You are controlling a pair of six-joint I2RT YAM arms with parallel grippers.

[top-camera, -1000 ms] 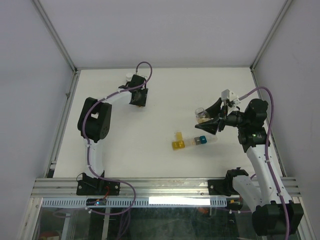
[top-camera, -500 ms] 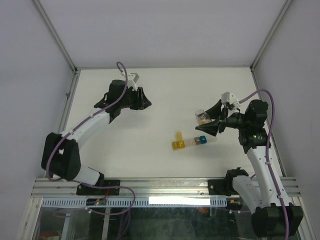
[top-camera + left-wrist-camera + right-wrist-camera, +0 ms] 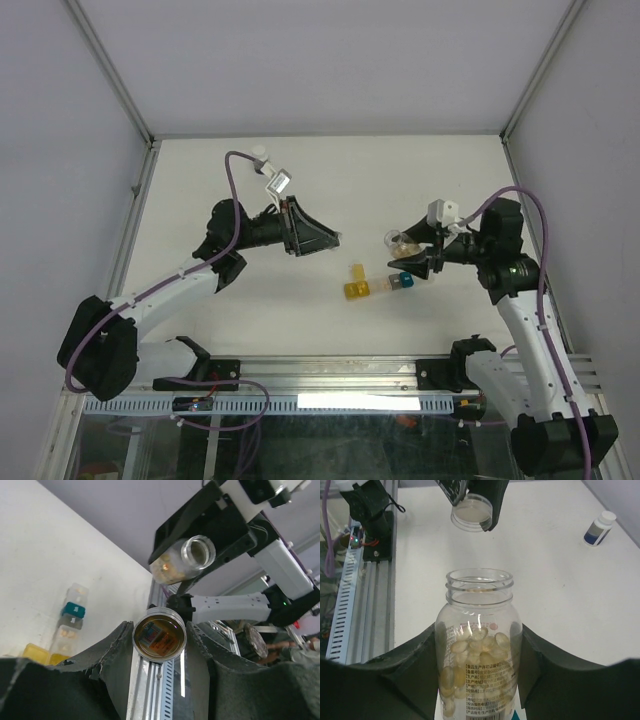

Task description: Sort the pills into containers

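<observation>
Though well apart from the containers (image 3: 385, 283), white bottle (image 3: 260, 152) at back.

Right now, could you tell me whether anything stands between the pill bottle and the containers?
Nothing visible does. The bottle, in the right gripper, is uncapped; the left gripper holds the cap off to the side. The containers lie close by. Whether their lids are open is unclear.
</observation>
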